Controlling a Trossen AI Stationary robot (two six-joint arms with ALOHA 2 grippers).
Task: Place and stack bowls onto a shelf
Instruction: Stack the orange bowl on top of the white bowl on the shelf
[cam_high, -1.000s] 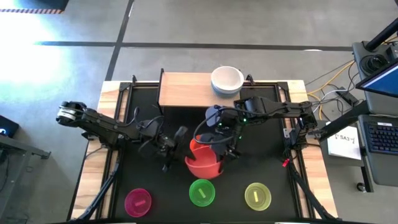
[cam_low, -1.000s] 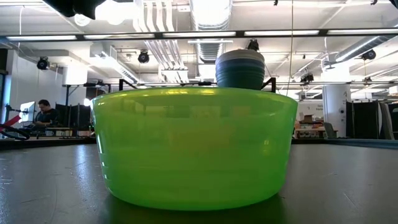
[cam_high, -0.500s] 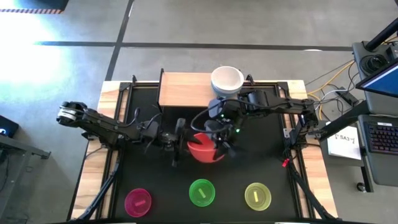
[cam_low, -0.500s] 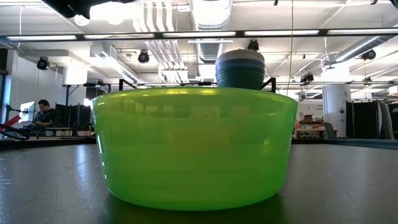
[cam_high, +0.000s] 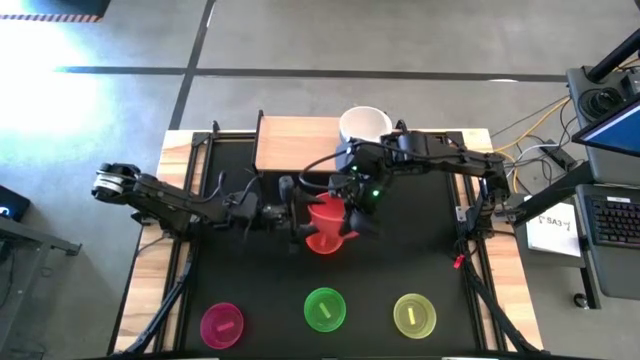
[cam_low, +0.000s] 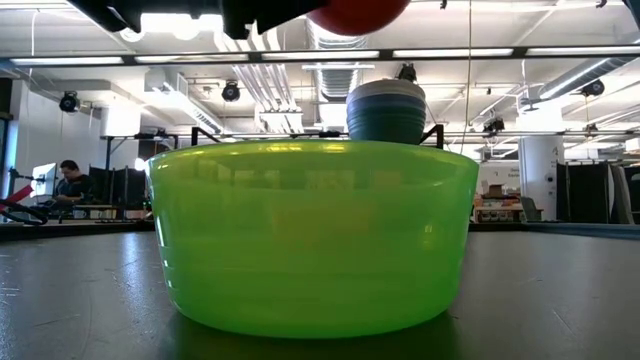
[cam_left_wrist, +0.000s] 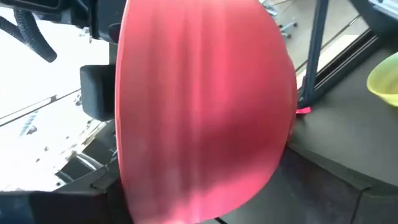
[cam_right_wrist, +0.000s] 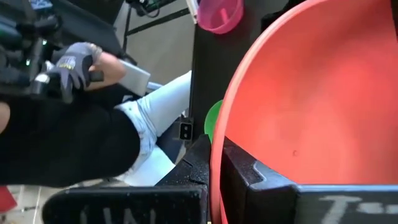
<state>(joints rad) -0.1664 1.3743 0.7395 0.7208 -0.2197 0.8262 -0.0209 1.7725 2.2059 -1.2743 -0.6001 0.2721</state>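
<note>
Red plastic rim is what the right gripper (cam_high: 352, 208) pinches, its fingers pressed together on the edge of the red bowl (cam_high: 326, 222), which hangs tilted above the black mat. Just beside it the left gripper (cam_high: 292, 212) stands spread, holding nothing. From the carried bowl, the shelf (cam_high: 297, 141) lies toward the table's far edge, the white bowl (cam_high: 362, 125) on its right half, so the right arm is nearer.

We see the red bowl (cam_high: 325, 222) as smooth, glossy plastic, and the green bowl (cam_low: 313, 235) as translucent, shiny plastic. The shelf (cam_high: 297, 143) is pale matt wood. The table mat (cam_high: 420, 250) looks matt black, perhaps rubber. The gripper fingers (cam_right_wrist: 273, 199) appear dull dark plastic.
</note>
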